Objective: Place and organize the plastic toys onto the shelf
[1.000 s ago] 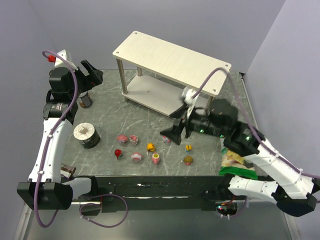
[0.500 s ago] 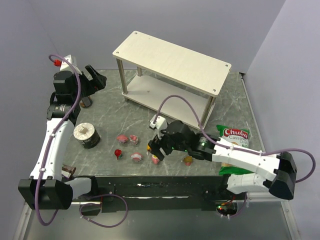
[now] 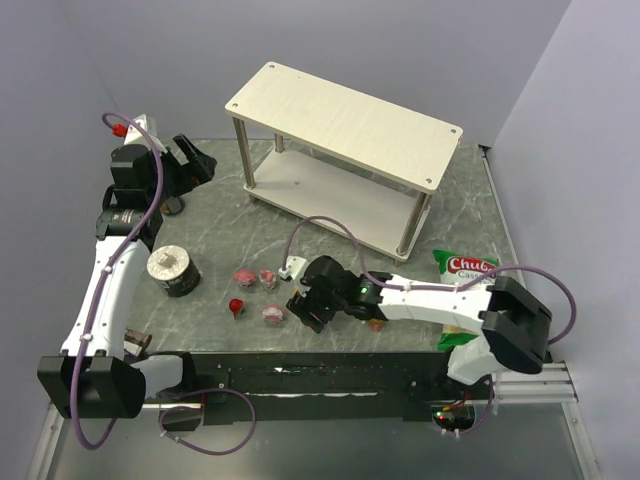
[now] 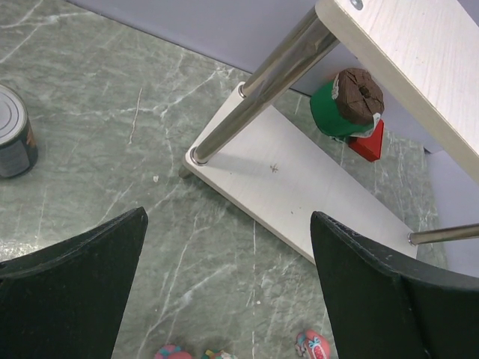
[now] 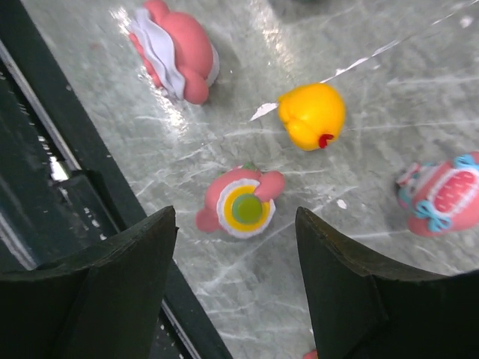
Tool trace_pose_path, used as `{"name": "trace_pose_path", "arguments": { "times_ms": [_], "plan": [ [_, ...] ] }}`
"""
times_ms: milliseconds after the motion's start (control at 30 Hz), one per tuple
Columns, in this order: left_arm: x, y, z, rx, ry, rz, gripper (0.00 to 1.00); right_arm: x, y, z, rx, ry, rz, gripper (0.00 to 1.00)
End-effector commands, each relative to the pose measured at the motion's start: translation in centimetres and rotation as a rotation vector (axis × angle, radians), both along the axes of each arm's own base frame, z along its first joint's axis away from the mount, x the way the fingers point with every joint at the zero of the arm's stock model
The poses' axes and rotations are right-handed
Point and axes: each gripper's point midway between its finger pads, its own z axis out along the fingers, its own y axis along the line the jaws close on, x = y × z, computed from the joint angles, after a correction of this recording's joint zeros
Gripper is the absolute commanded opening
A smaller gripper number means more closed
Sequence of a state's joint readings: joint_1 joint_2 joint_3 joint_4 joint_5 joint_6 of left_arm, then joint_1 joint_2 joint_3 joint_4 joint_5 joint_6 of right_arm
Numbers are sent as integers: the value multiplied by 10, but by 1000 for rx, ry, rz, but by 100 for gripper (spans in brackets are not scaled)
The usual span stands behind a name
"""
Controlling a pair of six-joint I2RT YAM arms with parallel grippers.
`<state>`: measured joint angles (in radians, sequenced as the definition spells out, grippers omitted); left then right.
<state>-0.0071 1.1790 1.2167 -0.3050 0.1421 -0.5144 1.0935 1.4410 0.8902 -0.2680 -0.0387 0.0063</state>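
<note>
Pink-and-white toy (image 5: 241,207): round white face with a yellow-and-green centre, lying on the bench (image 3: 220,235) close to its near edge, about midway along. Beside it lie an orange-yellow toy (image 5: 312,114), a pink toy with blue bows (image 5: 441,196) and a second pink-and-white toy (image 5: 174,46) on its side.

Right gripper (image 5: 234,247): low over the first toy, fingers (image 5: 105,292) parted to either side of it, not touching it, holding nothing.

Left gripper (image 4: 228,224): raised over the far-left part of the bench, fingers spread wide, empty.

Count: four toys in the right wrist view; overhead, four clear of the right arm and one partly behind it. One shelf (image 3: 345,125), two pale boards on silver posts, at the far side of the bench. One can (image 3: 173,270) left of the toys, one can (image 4: 15,142) near the left gripper. One chips bag (image 3: 468,268) at the right edge.
</note>
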Motion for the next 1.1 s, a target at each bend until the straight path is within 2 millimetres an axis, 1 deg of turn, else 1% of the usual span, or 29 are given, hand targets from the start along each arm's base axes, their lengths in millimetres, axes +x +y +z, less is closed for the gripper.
{"name": "trace_pose_path", "arguments": {
  "times_ms": [0,33,100,133,200,300,400,500,667,733,833,867,900,1000,1067],
  "plan": [
    [3,1,4,-16,-9,6,96,7,16,-3,1,-17,7,71],
    [4,2,3,-15,-1,12,96,9,15,-9,-16,-14,2,70],
    [5,2,3,-15,2,17,96,10,15,-12,-18,0,-32,70],
    [6,2,3,-15,4,17,96,10,15,-16,-26,9,-39,70],
    [7,3,1,-17,7,19,96,10,16,-20,-29,24,-58,71],
    [8,3,-2,-23,16,26,96,16,16,-31,-60,32,-116,71],
    [10,4,-2,-20,19,31,96,18,18,-35,-59,47,-150,71],
    [11,4,-2,-18,22,33,96,16,19,-40,-68,65,-166,68],
    [10,5,-5,-18,31,34,96,18,12,-46,-99,77,-221,63],
    [9,5,-8,-16,35,34,96,19,11,-48,-105,81,-246,60],
    [6,4,-10,-18,41,33,96,25,2,-49,-132,66,-330,54],
    [6,4,-11,-18,43,31,96,32,-8,-49,-164,30,-383,53],
    [5,4,-12,-18,45,31,96,35,-13,-49,-177,17,-414,52],
    [2,3,-15,-23,51,25,96,40,-30,-47,-209,-9,-534,51],
    [0,2,-17,-28,55,20,96,39,-33,-48,-203,5,-578,51]
  ]
}}
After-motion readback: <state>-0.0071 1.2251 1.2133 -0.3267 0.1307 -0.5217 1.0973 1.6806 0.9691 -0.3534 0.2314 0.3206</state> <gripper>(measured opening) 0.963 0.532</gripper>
